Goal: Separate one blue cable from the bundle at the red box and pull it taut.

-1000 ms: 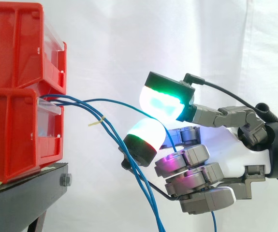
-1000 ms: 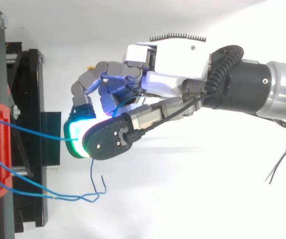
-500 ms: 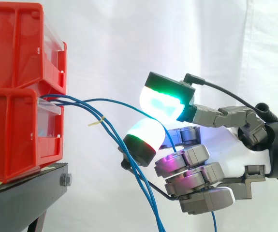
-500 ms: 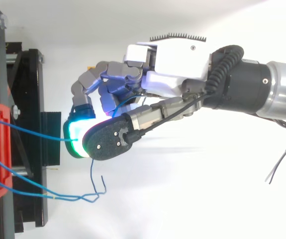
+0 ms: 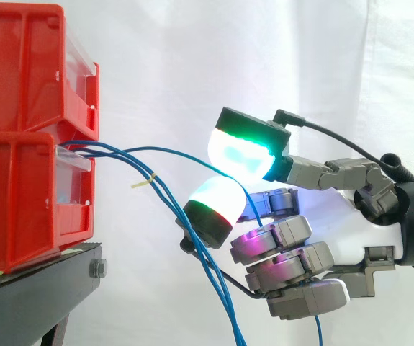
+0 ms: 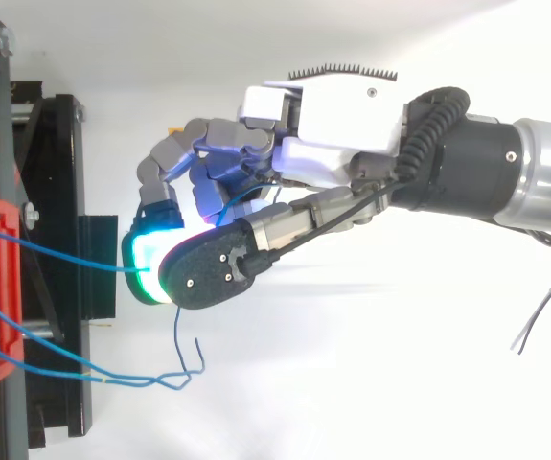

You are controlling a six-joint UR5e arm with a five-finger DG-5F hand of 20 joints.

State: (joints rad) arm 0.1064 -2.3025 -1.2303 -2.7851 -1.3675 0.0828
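Pinching one blue cable (image 5: 163, 152) between two glowing pads, we are holding it with our hand (image 5: 365, 216) right of the red box (image 5: 19, 194), while the other blue cables (image 5: 208, 268) are hanging down.

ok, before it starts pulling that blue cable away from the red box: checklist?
1. Grip: the hand has its fingers pinched on the held blue cable: ok.
2. One cable only in the pinch: the top view shows one going in, but in the side view the loose blue cables pass close by the lower pad: cannot tell.
3. Tautness: the held cable arcs from the red box to the fingers: not ok.
4. The yellow tie sits on the loose cables, off the held one: ok.
5. Anchoring inside the box: cannot tell.
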